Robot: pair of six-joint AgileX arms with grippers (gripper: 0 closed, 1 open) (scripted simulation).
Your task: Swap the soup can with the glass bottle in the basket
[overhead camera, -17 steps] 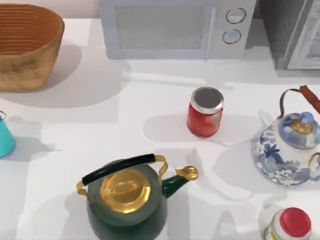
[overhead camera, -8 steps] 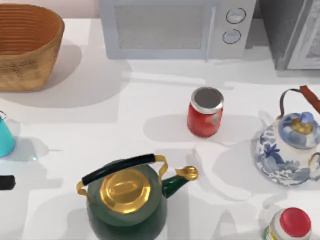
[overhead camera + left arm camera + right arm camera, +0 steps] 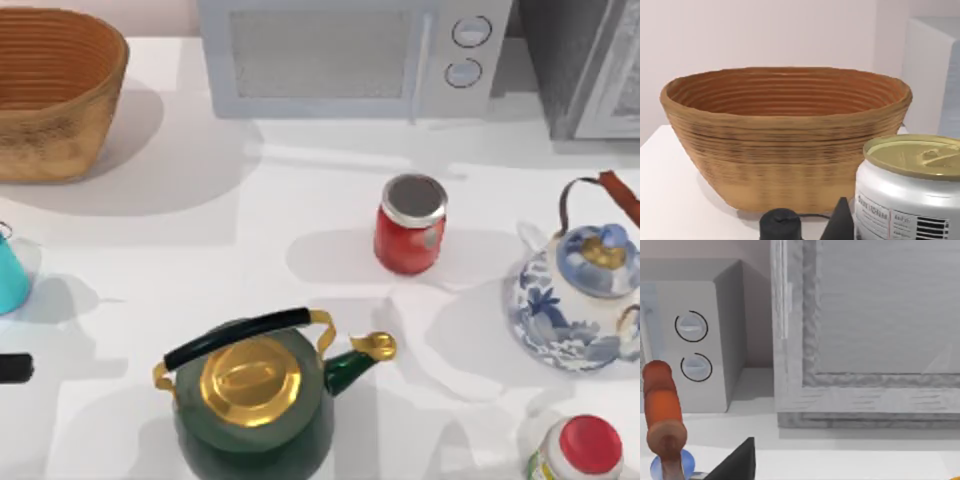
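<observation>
The basket (image 3: 55, 95) stands at the table's (image 3: 250, 220) far left corner. A microwave (image 3: 350, 55) sits along the back edge. A red jar (image 3: 410, 225) with a metal lid stands right of centre. A green kettle (image 3: 255, 395) with a gold lid occupies the near centre; a blue-and-white teapot (image 3: 575, 290) is at the right. A dark piece of my left arm (image 3: 14, 367) shows at the left edge.
</observation>
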